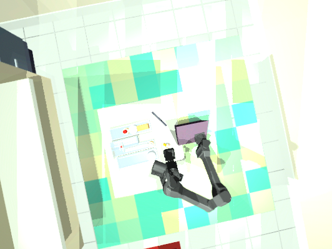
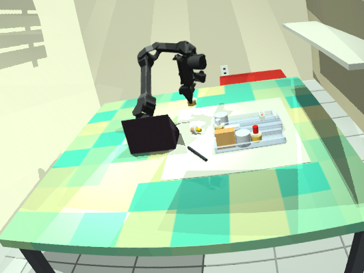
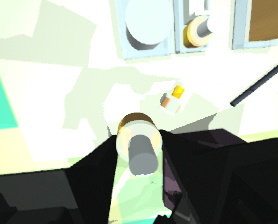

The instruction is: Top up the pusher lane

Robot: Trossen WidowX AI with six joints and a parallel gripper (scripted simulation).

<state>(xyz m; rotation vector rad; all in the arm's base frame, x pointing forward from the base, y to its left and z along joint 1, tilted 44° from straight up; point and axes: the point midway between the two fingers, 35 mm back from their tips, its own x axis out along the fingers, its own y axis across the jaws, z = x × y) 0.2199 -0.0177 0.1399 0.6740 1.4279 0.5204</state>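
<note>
My gripper [image 1: 169, 153] [image 2: 190, 100] [image 3: 137, 136] is shut on the grey-capped jar [image 2: 192, 102] [image 3: 138, 155], which has a cream and amber body. The jar is held above the table, in front of the tray; the gripper hides it in the top view. In the tray's middle lane, near the front end, stands a jar [image 1: 151, 142] [image 3: 196, 33] with a similar grey cap and amber body. A second loose jar [image 1: 166, 145] [image 2: 196, 129] [image 3: 172, 101], with a yellow cap, lies on its side between the held jar and the tray. The pusher plate is not clear.
The tray [image 1: 134, 161] [image 2: 274, 141] also holds an orange block [image 1: 143, 126] [image 2: 225, 137] [image 3: 265, 20], a red-capped jar [image 1: 125, 131] [image 2: 256, 136] and pale cylinders [image 2: 243, 137] [image 3: 148, 19]. A dark pen [image 1: 159, 118] [image 2: 197, 153] [image 3: 254, 87] and a dark box [image 1: 191, 133] [image 2: 150, 135] lie nearby.
</note>
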